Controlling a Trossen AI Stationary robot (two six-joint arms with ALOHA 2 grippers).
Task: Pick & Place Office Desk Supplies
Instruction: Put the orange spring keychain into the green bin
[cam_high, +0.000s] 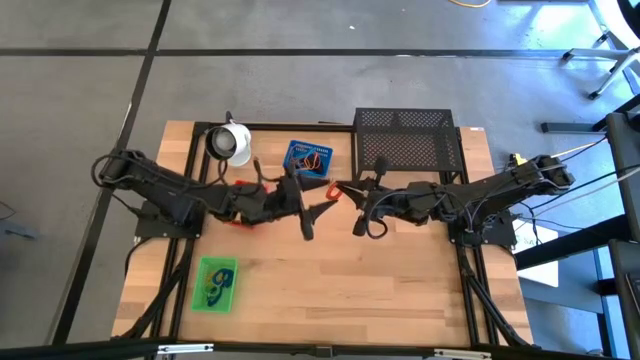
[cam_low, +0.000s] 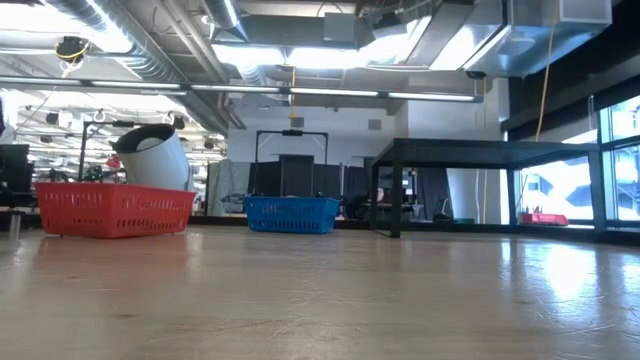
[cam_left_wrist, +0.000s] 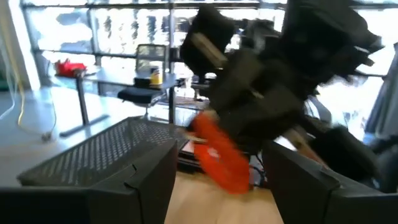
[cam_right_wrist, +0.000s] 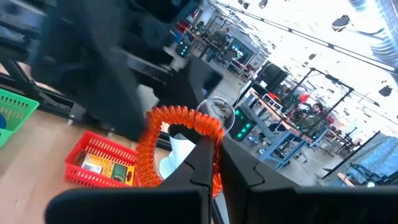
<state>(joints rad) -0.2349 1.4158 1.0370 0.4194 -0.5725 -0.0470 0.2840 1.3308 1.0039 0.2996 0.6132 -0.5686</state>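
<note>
The right gripper (cam_high: 358, 228), just right of centre in the high view, has its fingers pinched nearly together on an orange coil (cam_right_wrist: 177, 146). In the right wrist view the coil loops over the closed tips and hangs loosely to either side. The left gripper (cam_high: 312, 218), just left of centre, stands with its fingers spread wide and holds nothing; its wrist view shows the coil (cam_left_wrist: 221, 155) between and beyond them.

The 2 grippers sit close, tips angled toward each other, so a handover looks likely. The main risk is a collision or a fumble. The coil is springy and caught only by a strand, so it could stretch, slip off the tips or snag on the left fingers if either arm pulls away too soon.

The 3 trays lie well apart: red tray (cam_high: 240, 190) under the left arm at centre left, blue tray (cam_high: 306, 157) at upper centre with coils in it, green tray (cam_high: 215, 284) at lower left. The cup (cam_high: 232, 143) lies tipped at upper left. The black rack (cam_high: 408, 140), upper right, stands close behind the right arm and limits its swing back.
</note>
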